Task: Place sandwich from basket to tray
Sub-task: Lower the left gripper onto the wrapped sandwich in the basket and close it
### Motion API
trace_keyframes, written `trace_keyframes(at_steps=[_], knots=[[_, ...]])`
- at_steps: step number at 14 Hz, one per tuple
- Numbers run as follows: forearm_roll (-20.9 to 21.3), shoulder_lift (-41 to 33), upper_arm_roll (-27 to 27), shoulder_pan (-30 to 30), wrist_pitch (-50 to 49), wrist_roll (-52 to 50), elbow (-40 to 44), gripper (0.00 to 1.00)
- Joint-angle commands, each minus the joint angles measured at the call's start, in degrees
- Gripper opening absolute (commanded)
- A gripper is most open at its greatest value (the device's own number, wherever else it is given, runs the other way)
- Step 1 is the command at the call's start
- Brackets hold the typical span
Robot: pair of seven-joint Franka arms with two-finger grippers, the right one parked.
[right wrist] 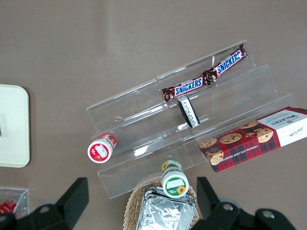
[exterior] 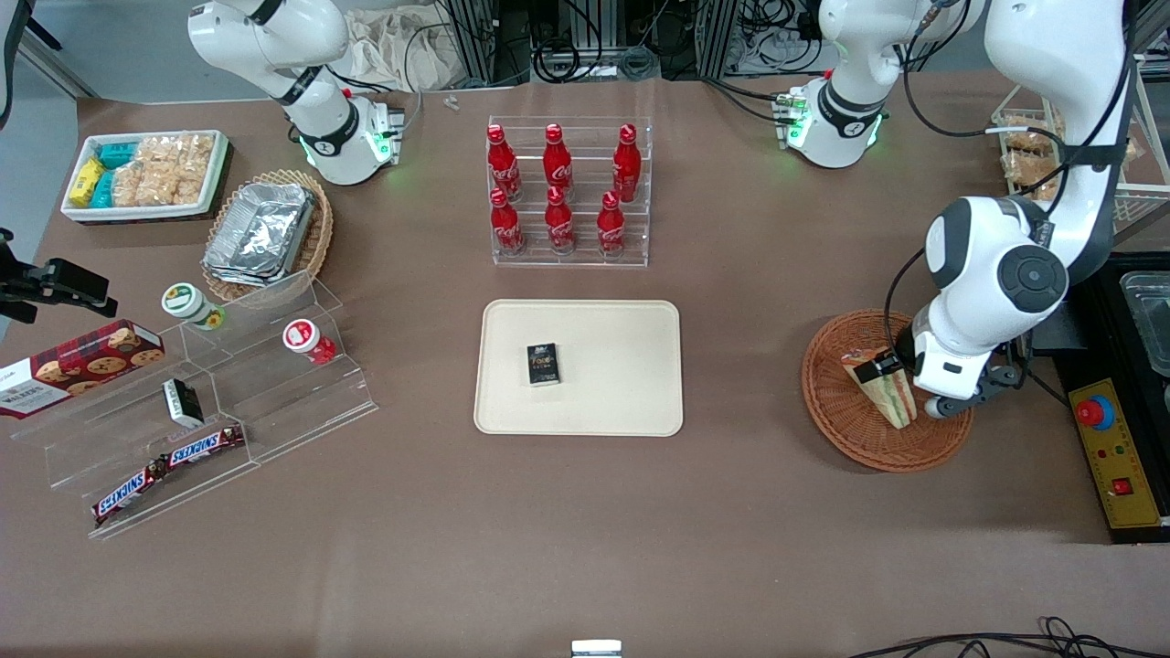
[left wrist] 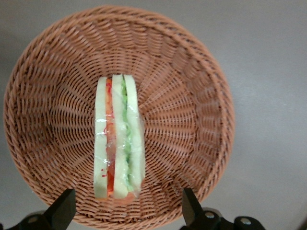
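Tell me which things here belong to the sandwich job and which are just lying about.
Part of the job:
sandwich, lying in the basket
tray
gripper, open above the basket, fingers straddling the sandwich

Lying about:
small black box on the tray
cola bottles
Snickers bars
cookie box
foil containers

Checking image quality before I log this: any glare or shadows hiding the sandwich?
Left wrist view: sandwich sharp, slight sheen on its wrap, open pincer above the basket. Front view: even light, but the arm covers part of the sandwich.
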Motion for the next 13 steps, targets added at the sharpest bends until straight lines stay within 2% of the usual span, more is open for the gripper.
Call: trace_keyframes(at_steps=[1, 8, 9, 10, 11, 12, 13], knots=[[0.35, 0.63, -0.14, 0.69, 1.68, -1.75, -1.62, 1.0], [0.18, 4.14, -0.05, 1.66, 2.73, -1.92, -1.01, 1.0], [0.18, 4.58, -0.13, 1.66, 3.78, -1.92, -0.92, 0.97], [0.18, 5.11, -0.05, 1.75, 4.4, -1.92, -0.83, 0.74], [0.18, 5.29, -0.13, 1.84, 4.58, -2.01, -0.74, 0.43], [0.18, 5.47, -0.14, 1.84, 4.58, -2.1, -0.39, 0.21], [0.18, 5.55, -0.14, 1.84, 4.58, -2.19, 0.04, 0.04]])
